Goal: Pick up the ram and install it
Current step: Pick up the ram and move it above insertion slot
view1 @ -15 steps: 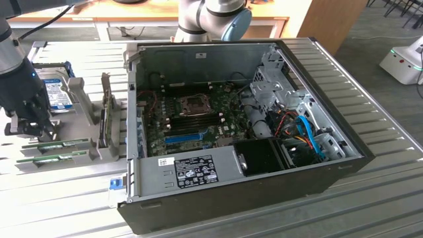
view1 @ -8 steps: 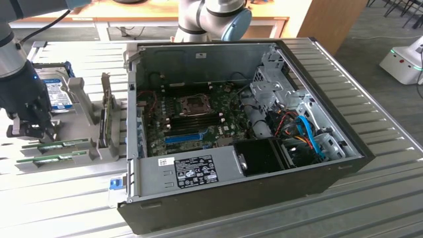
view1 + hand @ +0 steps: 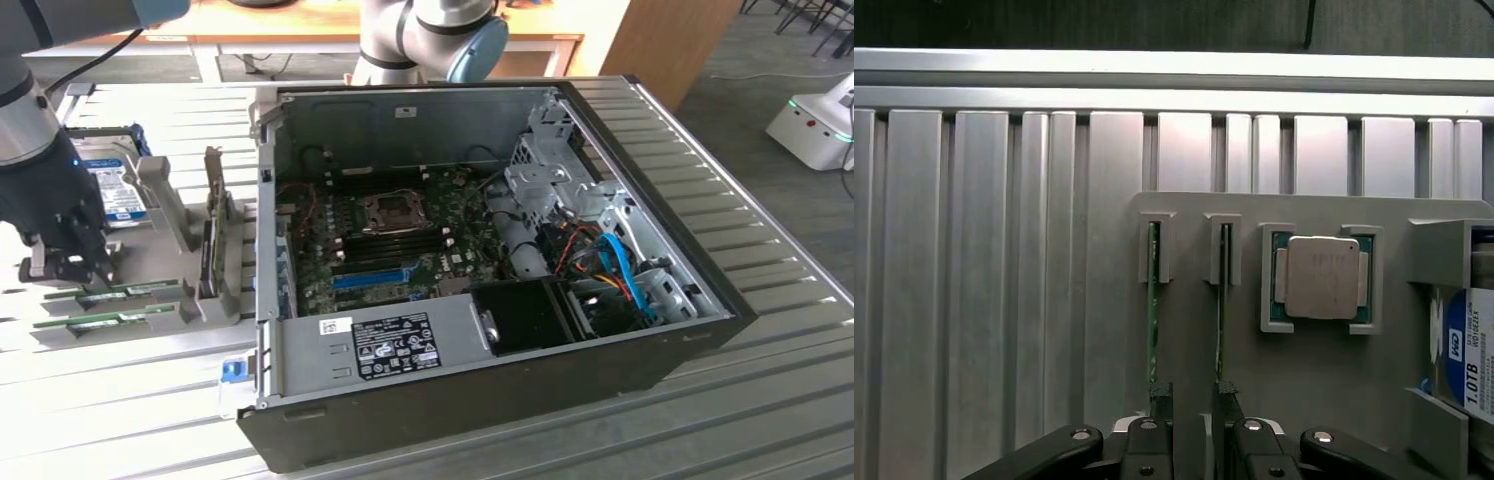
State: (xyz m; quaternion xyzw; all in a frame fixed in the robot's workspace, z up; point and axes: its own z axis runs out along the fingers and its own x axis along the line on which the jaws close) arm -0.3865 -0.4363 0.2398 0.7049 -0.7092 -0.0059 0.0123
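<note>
- Ribbed silver aluminium tabletop (image 3: 774, 330), carrying everything in the scene.
- Black desktop computer case (image 3: 641, 370), lying on its side with the panel off. It shows a green motherboard (image 3: 441, 240) with a long blue plastic slot (image 3: 371, 277). A white sticker (image 3: 387, 345) on the grey metal box inside carries print too small to read.
- Grey-and-black robot arm (image 3: 34, 150), reaching down at the exterior view's left, beside the case.
- Flat grey plastic holder tray (image 3: 1304, 380), on the tabletop just beside the case, with a pocket or slot for each part.
- Boxy hard drive with a blue-and-white label (image 3: 1464, 350), in an end pocket of the tray. The label reads "WD" and "1.0TB".
- Black two-finger gripper (image 3: 1192, 425), partly open and holding nothing. It hangs low over the tray end farthest from the hard drive. Its dark fingertips (image 3: 1159, 400) each sit at the end of one green stick; I cannot tell if they touch.
- Long thin green circuit-board ram stick nearer the processor (image 3: 1222, 300), standing on edge in its narrow slot in the tray.
- Matching outer ram stick (image 3: 1152, 300), on edge in the parallel slot just beside it. Neither stick's label can be read.
- Square processor chip with a silver lid and green rim (image 3: 1321, 277), in its pocket between the sticks and the hard drive. Its lid markings are too faint to read.
</note>
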